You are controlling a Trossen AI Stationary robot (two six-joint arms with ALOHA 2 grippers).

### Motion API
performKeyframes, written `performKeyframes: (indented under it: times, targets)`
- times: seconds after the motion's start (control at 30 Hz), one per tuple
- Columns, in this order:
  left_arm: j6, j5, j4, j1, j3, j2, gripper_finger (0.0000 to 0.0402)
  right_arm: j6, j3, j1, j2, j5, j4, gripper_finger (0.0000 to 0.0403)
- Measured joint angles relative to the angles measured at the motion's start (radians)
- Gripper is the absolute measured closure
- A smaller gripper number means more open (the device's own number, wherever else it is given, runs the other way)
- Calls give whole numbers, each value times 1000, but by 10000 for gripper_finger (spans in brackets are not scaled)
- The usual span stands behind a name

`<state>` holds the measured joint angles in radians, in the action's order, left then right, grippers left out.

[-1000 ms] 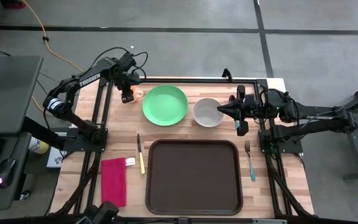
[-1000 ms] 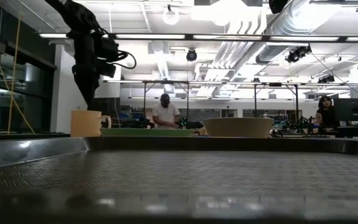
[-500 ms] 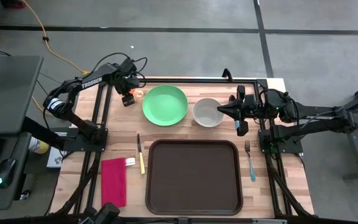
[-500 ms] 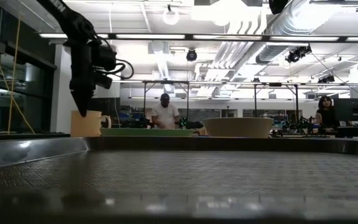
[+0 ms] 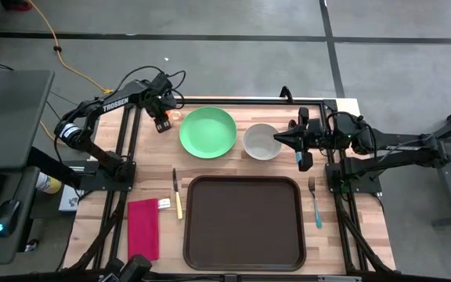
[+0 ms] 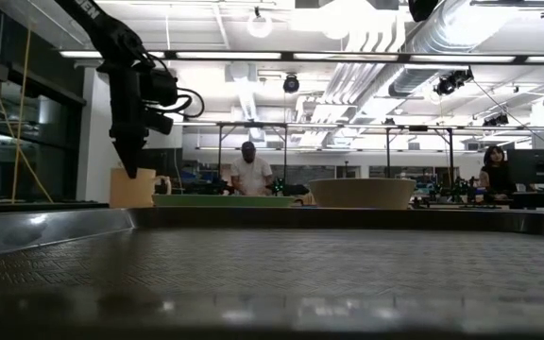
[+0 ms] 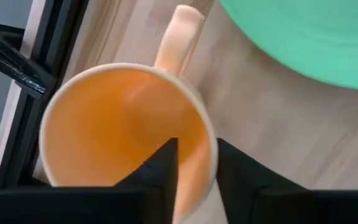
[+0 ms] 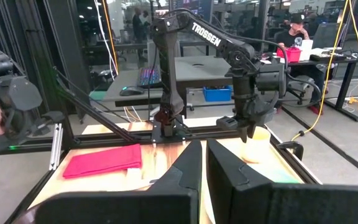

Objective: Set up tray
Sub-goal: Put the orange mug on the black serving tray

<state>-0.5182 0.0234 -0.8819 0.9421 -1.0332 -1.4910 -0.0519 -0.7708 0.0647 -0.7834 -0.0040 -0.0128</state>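
A pale orange mug stands on its base near the table's far left corner, next to the green plate. My left gripper reaches down at the mug, closing on its wall. The mug's handle points away from the fingers. My right gripper hangs shut over the right edge of the beige bowl and touches nothing. The dark brown tray lies bare at the near middle of the table. My left gripper is closing on the mug's rim wall, on the side opposite the handle. One finger is inside the cup and the other is outside it. The fingers come from above, pointing down. The mug stands upright on the table.
A knife and a red napkin lie left of the tray; a fork lies to its right. Black frame rails run along the table's left, right and far sides. People are in the room beyond the table.
My left gripper has come down from above the mug until its fingertips sit at the rim. The right arm has kept still.
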Motion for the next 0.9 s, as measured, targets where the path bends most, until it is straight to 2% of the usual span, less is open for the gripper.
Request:
performKeyframes:
  times: [0.17,0.23,0.33,0.63,0.9]
  targets:
    - [-5,-8,-10,0,0,0,366,0,0,0,0,0,0,402]
    - [-13,-8,-10,0,0,1,385,0,0,0,0,0,0,402]
    - [-20,-8,-11,0,0,1,377,0,0,0,0,0,0,402]
    - [-23,-67,-85,0,-26,27,388,0,0,0,0,0,-4,402]
    - [-23,-121,-220,-45,-242,48,388,0,0,0,0,1,-8,402]
